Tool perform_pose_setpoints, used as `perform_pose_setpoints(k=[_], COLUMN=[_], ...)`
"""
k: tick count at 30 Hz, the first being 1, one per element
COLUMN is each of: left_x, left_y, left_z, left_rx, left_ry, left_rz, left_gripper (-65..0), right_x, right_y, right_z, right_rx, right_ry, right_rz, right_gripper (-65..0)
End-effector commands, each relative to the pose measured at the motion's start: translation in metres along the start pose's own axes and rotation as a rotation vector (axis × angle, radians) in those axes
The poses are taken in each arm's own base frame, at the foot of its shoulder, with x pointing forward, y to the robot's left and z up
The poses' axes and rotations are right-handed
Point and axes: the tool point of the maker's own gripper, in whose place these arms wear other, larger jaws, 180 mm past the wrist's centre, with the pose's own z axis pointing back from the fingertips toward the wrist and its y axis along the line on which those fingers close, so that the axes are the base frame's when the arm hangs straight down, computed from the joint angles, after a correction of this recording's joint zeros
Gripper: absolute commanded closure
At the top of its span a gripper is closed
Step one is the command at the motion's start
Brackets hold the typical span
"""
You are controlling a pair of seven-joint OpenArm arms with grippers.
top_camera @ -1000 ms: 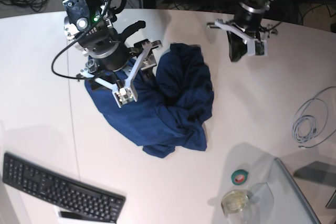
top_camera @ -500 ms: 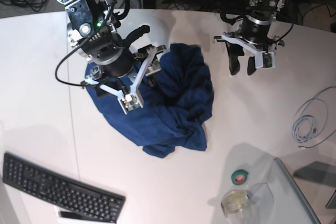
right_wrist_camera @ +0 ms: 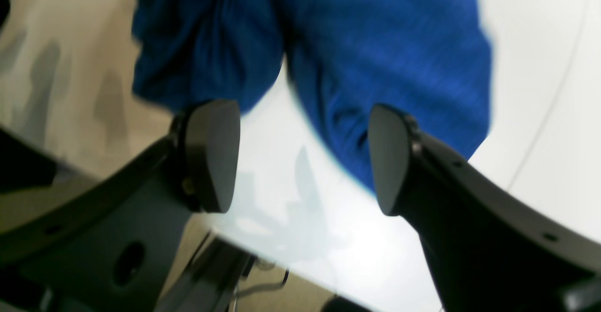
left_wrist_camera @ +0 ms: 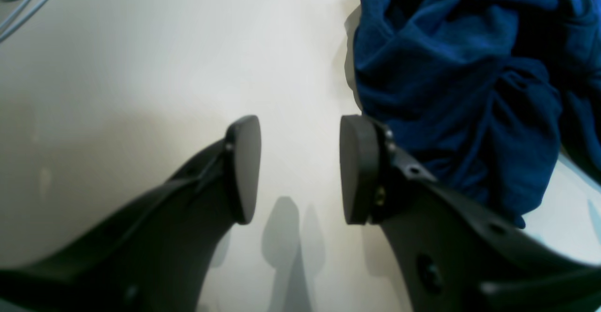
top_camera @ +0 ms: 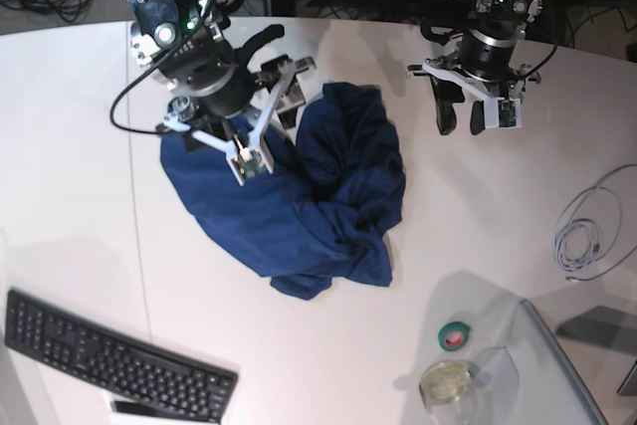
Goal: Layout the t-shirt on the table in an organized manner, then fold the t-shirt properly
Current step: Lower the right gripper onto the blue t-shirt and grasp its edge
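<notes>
Lying crumpled on table [top_camera: 80,146], t-shirt [top_camera: 299,196], 2 grippers parted

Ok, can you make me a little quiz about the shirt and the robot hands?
1. True or false: the shirt lies flat and spread out.
2. What does the left gripper have between its fingers? A) a sleeve B) nothing C) a cable
3. Fill in: the right gripper is ____ and hangs over the shirt's edge.

Key: 1 false, it is a crumpled heap on the table. 2 B, only bare table shows there. 3 open.
</notes>
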Motion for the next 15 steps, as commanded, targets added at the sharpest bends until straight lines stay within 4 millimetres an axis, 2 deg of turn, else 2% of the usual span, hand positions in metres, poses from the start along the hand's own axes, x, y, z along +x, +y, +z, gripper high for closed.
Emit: perform_pose_setpoints(k=[1,5,15], left_x=[0.01,0.002,-0.009], left_y=[0.0,0.002,0.007], left_z=[0.002,0.005,0.014], left_rx=[-0.003,-0.001,0.0], left_ry=[-0.036,-0.016,0.014], left_rz=[-0.008,-0.011,-0.038], left_gripper=[-26.8,-26.8,-26.7], right_x=[0.012,0.0,-0.006], right_y=[0.0,0.003,0.011], right_z=[0.004,0.005,0.009], right_rx=[0.0,0.007,0.021], right_ry=[-0.046,-0.022,-0.042], right_rz=[0.0,-0.008,-0.028], right_gripper=[-39.2,-39.0,-39.0])
